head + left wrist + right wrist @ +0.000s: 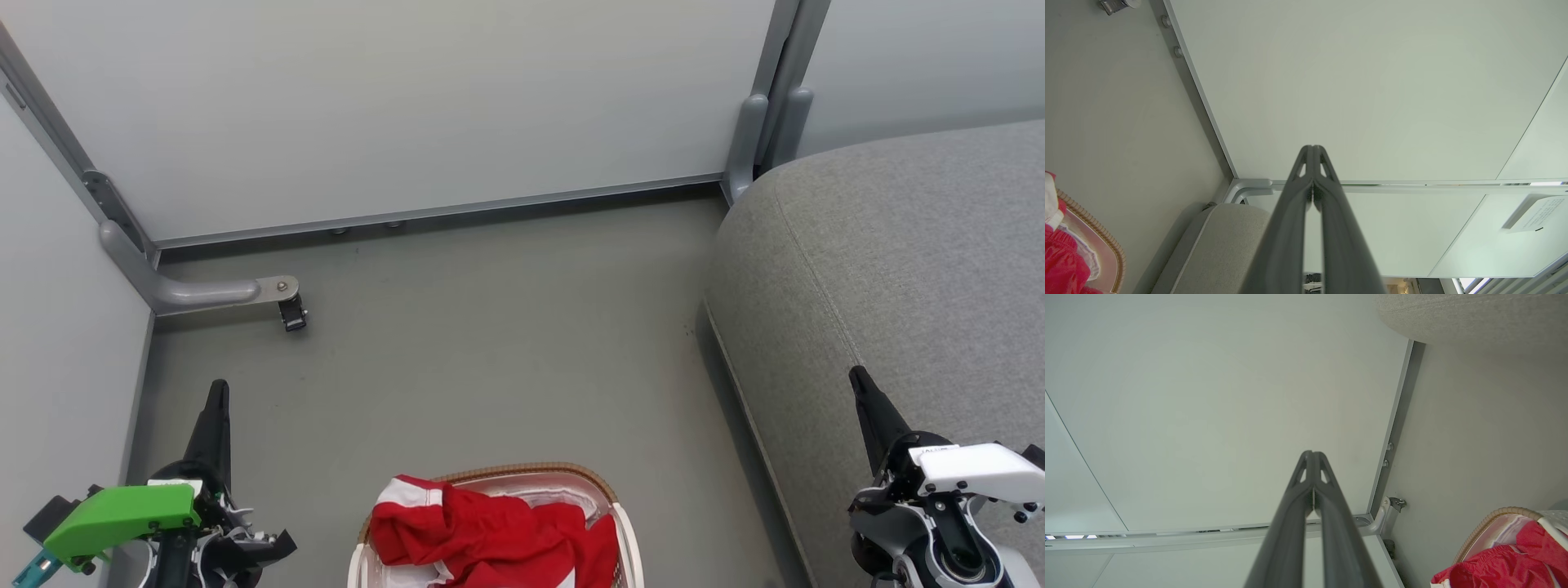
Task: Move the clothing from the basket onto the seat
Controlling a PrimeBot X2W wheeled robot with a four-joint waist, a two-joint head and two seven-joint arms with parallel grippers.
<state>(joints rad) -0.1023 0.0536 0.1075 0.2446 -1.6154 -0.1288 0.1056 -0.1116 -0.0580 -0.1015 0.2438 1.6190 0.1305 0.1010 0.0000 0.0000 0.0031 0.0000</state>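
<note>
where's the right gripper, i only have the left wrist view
observer: the right gripper is at the lower right of the head view, in front of the couch, fingers shut.
operator: how much is in the basket
observer: the red clothing is heaped in the basket, up to its rim.
operator: where's my left gripper vs the basket
observer: the left gripper is off to the basket's left, over the floor, apart from it.

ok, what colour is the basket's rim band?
Tan, woven; the basket rim shows best in the head view.
</note>
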